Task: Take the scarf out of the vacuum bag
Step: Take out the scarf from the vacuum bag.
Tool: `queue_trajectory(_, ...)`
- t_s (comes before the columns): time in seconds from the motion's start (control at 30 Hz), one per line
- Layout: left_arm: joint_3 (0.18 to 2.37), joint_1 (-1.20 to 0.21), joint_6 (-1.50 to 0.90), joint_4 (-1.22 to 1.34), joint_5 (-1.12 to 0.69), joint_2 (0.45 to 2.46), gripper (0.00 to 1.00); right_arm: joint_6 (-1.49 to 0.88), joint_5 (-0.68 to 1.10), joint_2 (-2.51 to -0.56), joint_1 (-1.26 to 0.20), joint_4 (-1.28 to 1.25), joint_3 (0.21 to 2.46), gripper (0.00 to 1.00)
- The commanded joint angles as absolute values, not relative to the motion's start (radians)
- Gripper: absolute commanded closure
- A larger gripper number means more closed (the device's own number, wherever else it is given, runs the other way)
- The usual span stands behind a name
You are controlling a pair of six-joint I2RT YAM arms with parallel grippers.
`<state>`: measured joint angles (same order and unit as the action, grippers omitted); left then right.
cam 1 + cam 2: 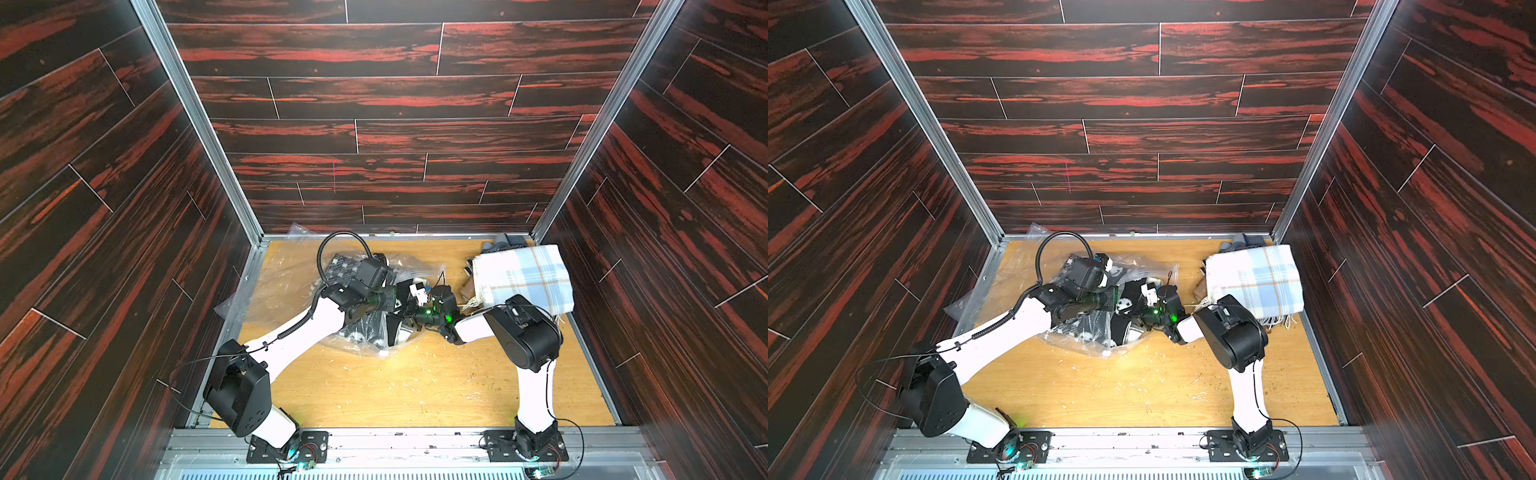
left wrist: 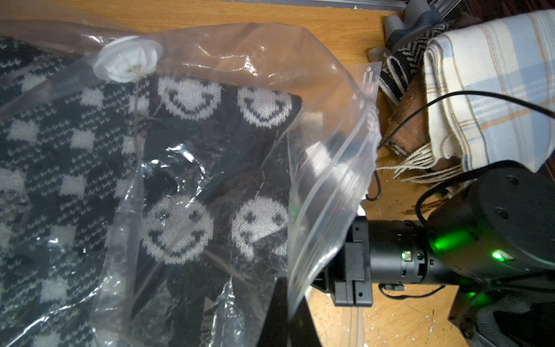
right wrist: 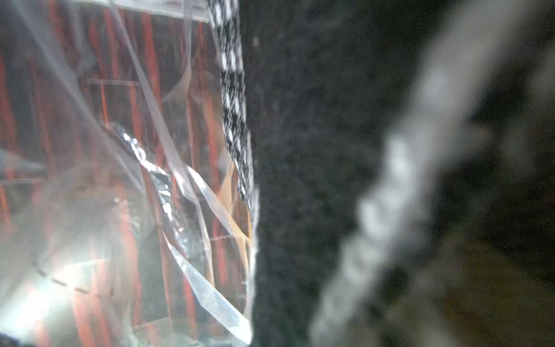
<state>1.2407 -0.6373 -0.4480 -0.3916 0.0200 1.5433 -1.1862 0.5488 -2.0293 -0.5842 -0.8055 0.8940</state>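
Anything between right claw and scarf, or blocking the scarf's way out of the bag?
Nothing visible. The right claw is inside the open mouth of the vacuum bag, at the scarf; left claw holds the zip edge up.

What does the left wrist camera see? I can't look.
A black-and-white smiley-face scarf lies inside a clear vacuum bag with a round white valve. The right arm reaches into its open mouth; folded scarves lie beside.

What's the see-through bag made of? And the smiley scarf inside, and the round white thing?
The vacuum bag looks like thin clear plastic film: glossy, crinkled, see-through. The scarf looks knitted, maybe wool or acrylic: tiny V-shaped stitches, matte. The valve disc looks like hard white plastic, smooth and moulded.
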Motion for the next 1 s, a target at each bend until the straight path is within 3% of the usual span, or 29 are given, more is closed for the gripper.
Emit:
queue_trajectory(0.0,1.232,-0.641,-0.435,-0.414,0.041,1.498,1.00,-1.123,0.530,-1.969,-0.587,-0.733,0.897,1.00)
queue_trajectory(0.5,1.237,-0.640,-0.438,-0.411,0.066,1.504,1.00,-1.029,0.561,-1.898,-0.588,-0.692,0.920,1.00)
queue_trajectory(0.97,1.245,-0.637,-0.439,-0.412,0.109,1.509,1.00,-1.009,0.719,-1.821,-0.588,-0.946,0.869,0.99)
